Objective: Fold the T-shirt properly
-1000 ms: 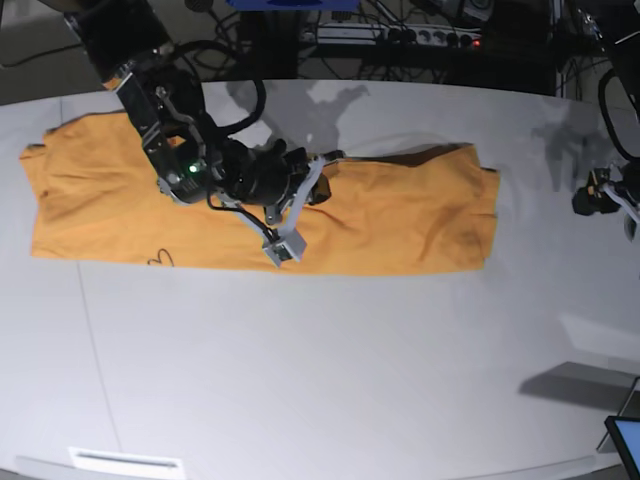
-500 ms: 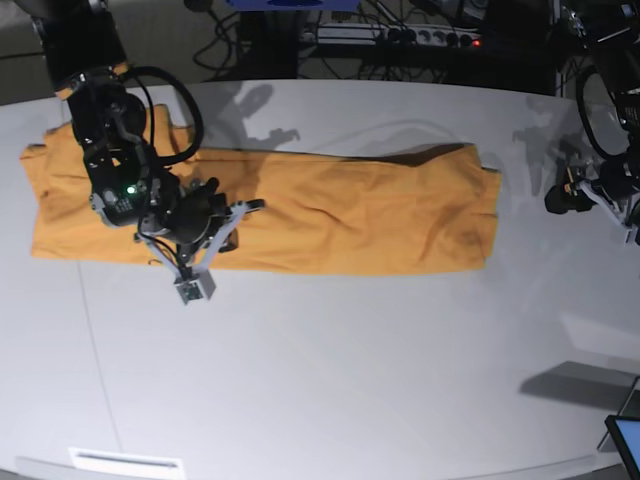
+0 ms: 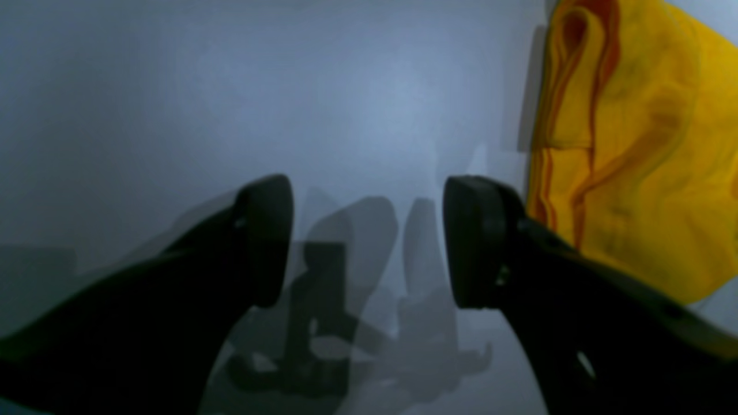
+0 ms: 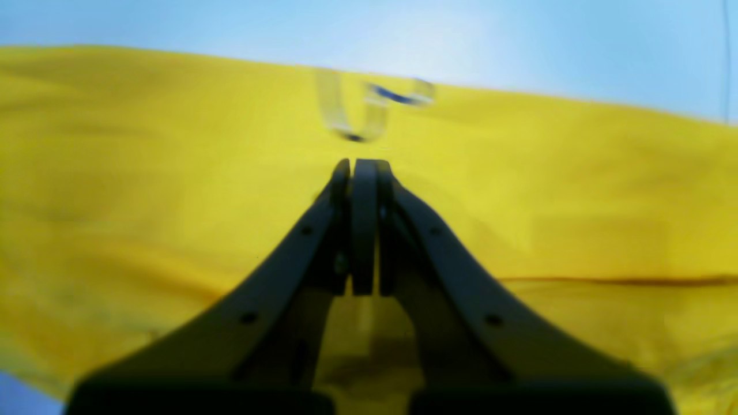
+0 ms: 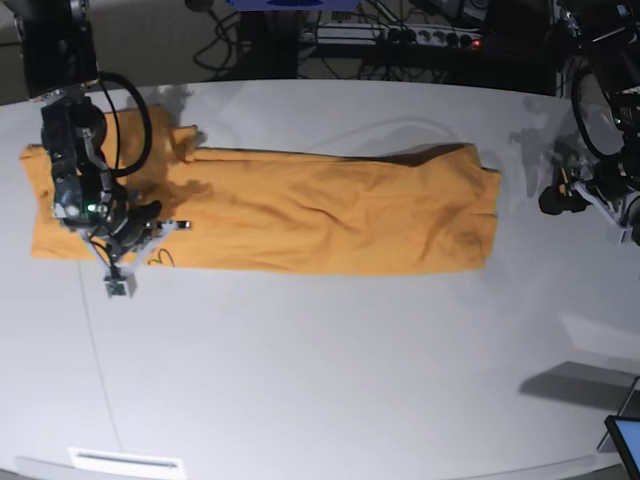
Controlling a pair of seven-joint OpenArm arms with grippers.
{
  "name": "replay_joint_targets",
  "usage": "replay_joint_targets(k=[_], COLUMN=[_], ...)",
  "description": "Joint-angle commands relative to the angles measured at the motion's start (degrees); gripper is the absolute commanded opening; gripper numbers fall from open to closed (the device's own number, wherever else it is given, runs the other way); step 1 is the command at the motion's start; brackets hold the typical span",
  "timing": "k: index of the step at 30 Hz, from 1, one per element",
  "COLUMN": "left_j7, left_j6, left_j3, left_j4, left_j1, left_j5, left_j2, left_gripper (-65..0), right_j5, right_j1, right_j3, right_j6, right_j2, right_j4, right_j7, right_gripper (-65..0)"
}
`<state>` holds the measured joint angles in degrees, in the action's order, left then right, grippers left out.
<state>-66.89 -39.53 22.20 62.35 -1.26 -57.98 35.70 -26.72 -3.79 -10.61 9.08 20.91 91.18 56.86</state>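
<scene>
The orange-yellow T-shirt (image 5: pixel 300 215) lies on the table as a long flat strip running left to right. My right gripper (image 5: pixel 178 225) is shut and hovers low over the strip's left end, near its front edge. In the right wrist view its shut fingers (image 4: pixel 357 167) point across yellow cloth (image 4: pixel 548 190) at a small dark scribble (image 4: pixel 369 104), and nothing shows between them. My left gripper (image 5: pixel 552 200) is open over bare table, just off the shirt's right end. In the left wrist view the gripper (image 3: pixel 369 230) holds nothing, and the T-shirt's layered edge (image 3: pixel 634 144) lies to the upper right.
The grey-white table (image 5: pixel 320 380) stretches wide in front of the shirt. A power strip and cables (image 5: pixel 400 35) lie beyond the far edge. A screen corner (image 5: pixel 625 440) pokes in at the bottom right, and a white label (image 5: pixel 125 462) sits at the front edge.
My right arm has swept left along the shirt from its middle to its left end, gripper shut throughout. My left arm has edged left toward the shirt's right end.
</scene>
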Motion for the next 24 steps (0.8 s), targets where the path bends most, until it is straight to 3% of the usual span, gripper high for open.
replay_joint_targets(k=[1,14,24], left_j7=[0.7,0.9,1.0], left_j6=[-0.5,-0.5,-0.5], left_j3=[0.5,0.5,0.1], left_j4=[0.9,0.6,0.5], left_j1=[-0.6,-0.7,-2.1], left_j5=[-1.1,-0.7,-0.5], left_j2=[1.6,-0.5,-3.2], left_gripper=[-24.9,-24.9,-24.9], right_j5=[0.0,-0.1,-0.1], right_j1=[-1.0,0.5,1.6], right_j3=[0.7,0.5,0.5], right_j6=[-0.1,0.0,0.0], right_j2=[0.7,-1.8,-1.9], right_j4=[0.1,-13.2,-13.5], right_j7=[-0.9,-6.8,-7.3], right_gripper=[-65.0,-65.0,-65.0])
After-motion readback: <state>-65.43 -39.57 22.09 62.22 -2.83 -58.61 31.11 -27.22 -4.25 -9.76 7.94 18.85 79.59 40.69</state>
